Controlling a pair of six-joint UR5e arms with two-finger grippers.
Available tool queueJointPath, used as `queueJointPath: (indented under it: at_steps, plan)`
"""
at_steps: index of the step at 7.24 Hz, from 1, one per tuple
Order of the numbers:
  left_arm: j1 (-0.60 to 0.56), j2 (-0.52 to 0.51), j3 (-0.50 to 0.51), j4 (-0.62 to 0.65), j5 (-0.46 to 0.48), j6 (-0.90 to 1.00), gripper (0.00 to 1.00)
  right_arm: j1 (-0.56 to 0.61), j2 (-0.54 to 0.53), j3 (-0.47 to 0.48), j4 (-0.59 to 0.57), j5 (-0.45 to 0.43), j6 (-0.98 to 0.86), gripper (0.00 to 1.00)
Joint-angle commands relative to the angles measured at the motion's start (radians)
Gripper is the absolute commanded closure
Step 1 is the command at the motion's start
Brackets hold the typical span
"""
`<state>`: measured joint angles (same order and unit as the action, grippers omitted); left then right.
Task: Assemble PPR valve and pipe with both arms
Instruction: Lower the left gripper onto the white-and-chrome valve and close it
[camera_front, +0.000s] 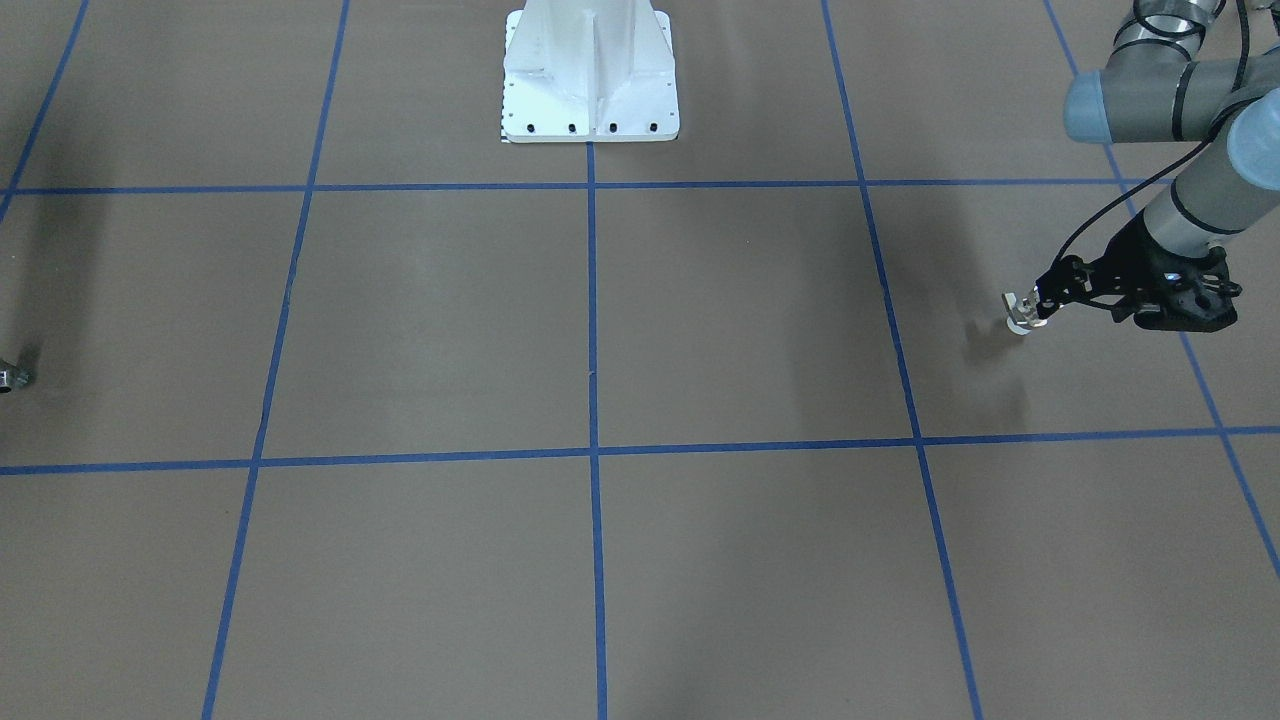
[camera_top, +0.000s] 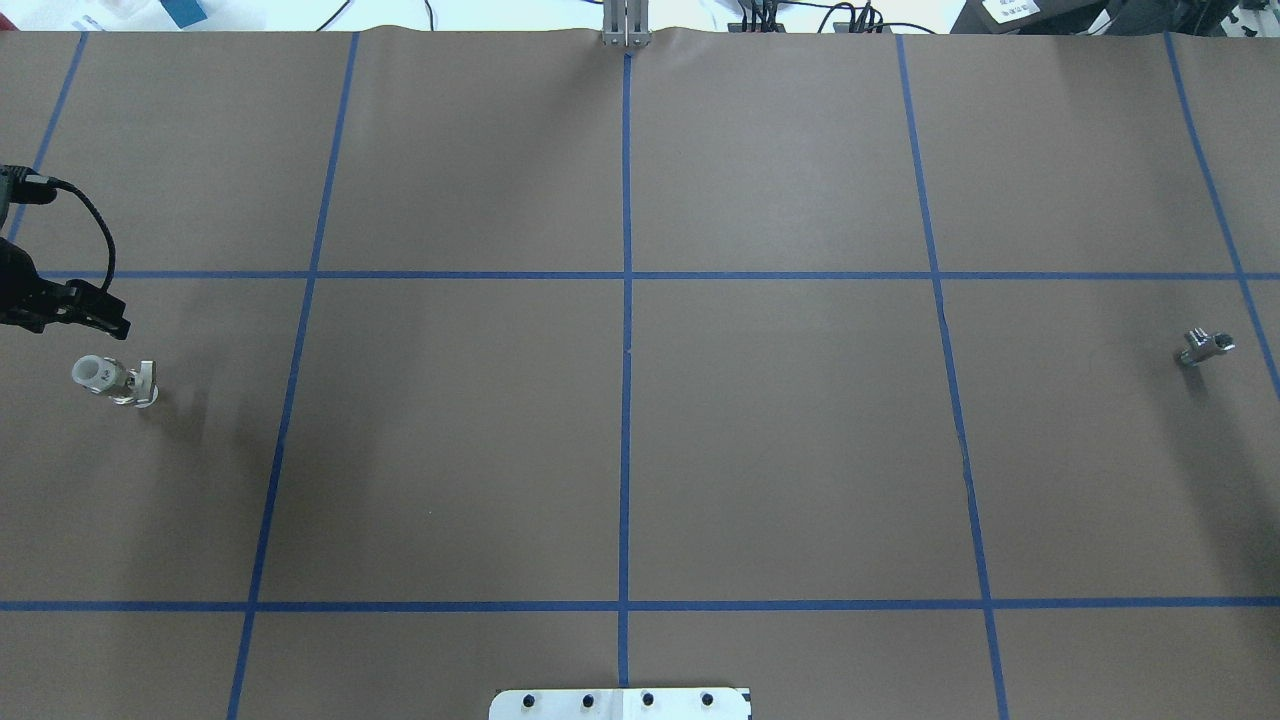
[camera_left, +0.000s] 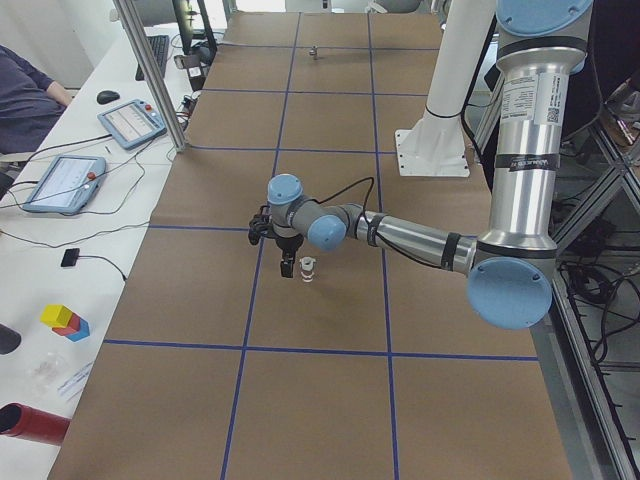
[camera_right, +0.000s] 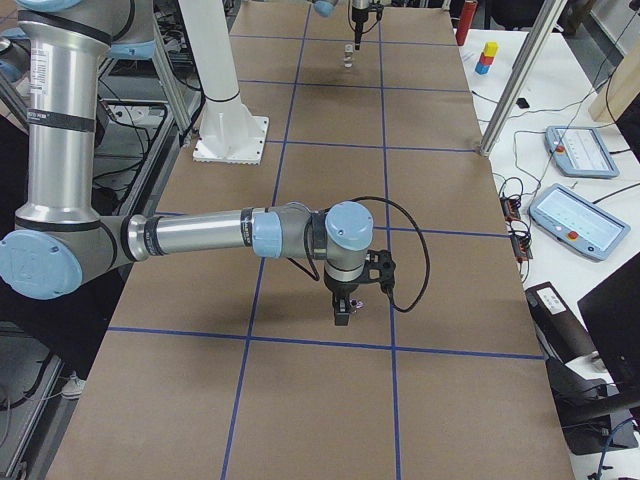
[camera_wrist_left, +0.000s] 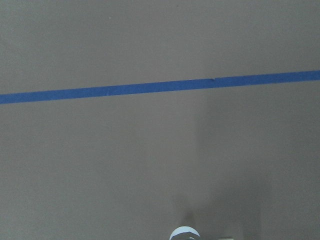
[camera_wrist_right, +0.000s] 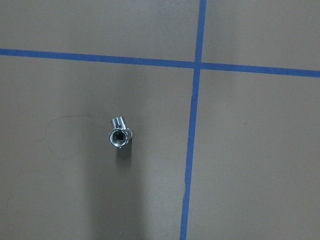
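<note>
The PPR valve (camera_top: 115, 380) lies on the brown table at the far left, with its white collar and silver body; it also shows in the front view (camera_front: 1022, 316) and at the bottom edge of the left wrist view (camera_wrist_left: 184, 233). My left gripper (camera_top: 112, 318) hovers just beyond it, apart from it, and looks open and empty (camera_front: 1045, 300). The pipe (camera_top: 1205, 347) is a small silver fitting at the far right, seen from above in the right wrist view (camera_wrist_right: 119, 136). My right gripper (camera_right: 343, 315) shows only in the right side view, low over the pipe's spot; I cannot tell if it is open or shut.
The white bolted pedestal (camera_front: 590, 75) stands at the robot's edge of the table. Blue tape lines (camera_top: 626, 350) divide the brown table into squares. Tablets and cables (camera_left: 62, 182) lie on the side bench beyond the table.
</note>
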<state>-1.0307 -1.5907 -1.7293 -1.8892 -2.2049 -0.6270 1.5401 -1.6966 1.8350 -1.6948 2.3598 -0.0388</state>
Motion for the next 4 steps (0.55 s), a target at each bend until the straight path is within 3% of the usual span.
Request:
queueJointPath:
  at_steps: [1, 4]
  plan:
    - [0.021, 0.001, -0.001, 0.001, -0.001, 0.000, 0.00, -0.002, 0.000, 0.000, 0.000, -0.001, 0.003, 0.01]
    - [0.038, 0.035, -0.006, -0.008, -0.002, 0.000, 0.03, -0.003, 0.000, 0.000, 0.000, -0.002, 0.005, 0.01]
